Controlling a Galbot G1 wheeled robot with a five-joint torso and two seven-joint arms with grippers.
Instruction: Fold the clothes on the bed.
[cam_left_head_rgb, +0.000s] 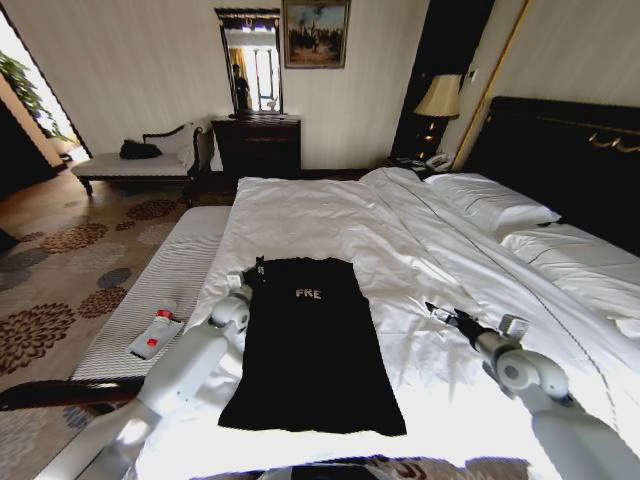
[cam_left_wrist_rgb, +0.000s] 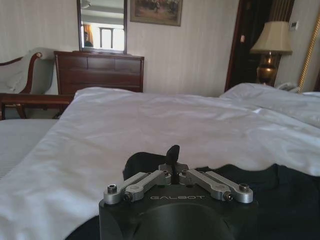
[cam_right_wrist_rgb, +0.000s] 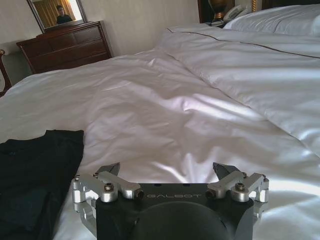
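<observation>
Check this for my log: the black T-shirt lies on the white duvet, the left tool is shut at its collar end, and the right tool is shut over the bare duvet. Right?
One detail is wrong. The right tool is open, its fingers spread apart over the bare white duvet, as the right wrist view shows. The rest holds: the black T-shirt lies on the duvet and the left tool is shut at its collar end.

Daylight glares off the white duvet (cam_left_head_rgb: 330, 215); the head view bows at its edges.
</observation>
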